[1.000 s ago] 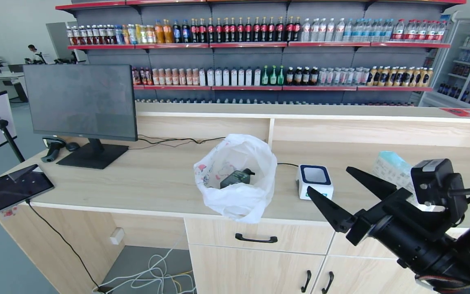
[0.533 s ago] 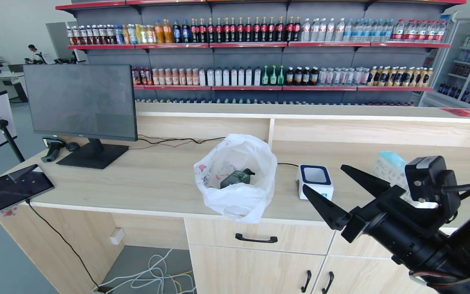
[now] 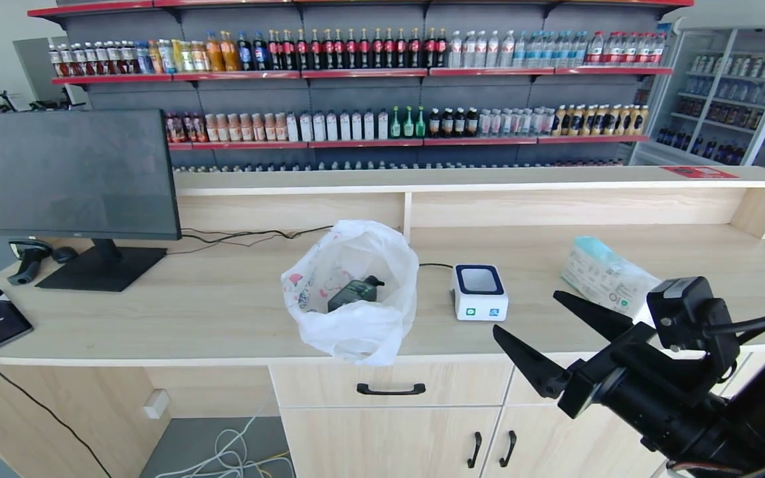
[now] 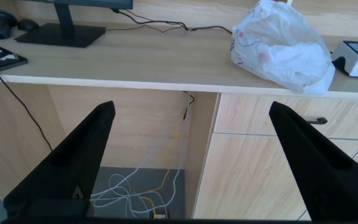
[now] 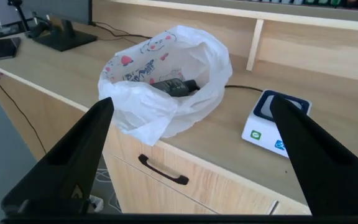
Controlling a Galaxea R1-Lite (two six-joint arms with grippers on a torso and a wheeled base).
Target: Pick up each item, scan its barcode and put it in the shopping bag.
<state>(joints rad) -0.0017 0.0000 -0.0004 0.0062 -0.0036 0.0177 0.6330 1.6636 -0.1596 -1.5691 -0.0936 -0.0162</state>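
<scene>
Right claw: my right claw (image 3: 525, 312) is spread wide and holds nothing; it hangs before the counter (image 3: 223, 305) edge, nearer me than the scanner (image 3: 479, 292) and to its right.
Left claw: my left claw (image 4: 191, 106) is also wide open and empty, below the counter top, well apart from the scanner.
Packet, place: the packet (image 3: 605, 275) lies flat, right of the scanner and clear of it.
Packet, look: puffy white wrapper with small print, teal at its far end.
Handling: I judge it light, squashy and slick-skinned.
Hold: across the narrow middle, closing gently.
Bag: the shopping bag (image 3: 349, 292) stands open left of the scanner, with a dark item (image 3: 354, 293) inside.
</scene>
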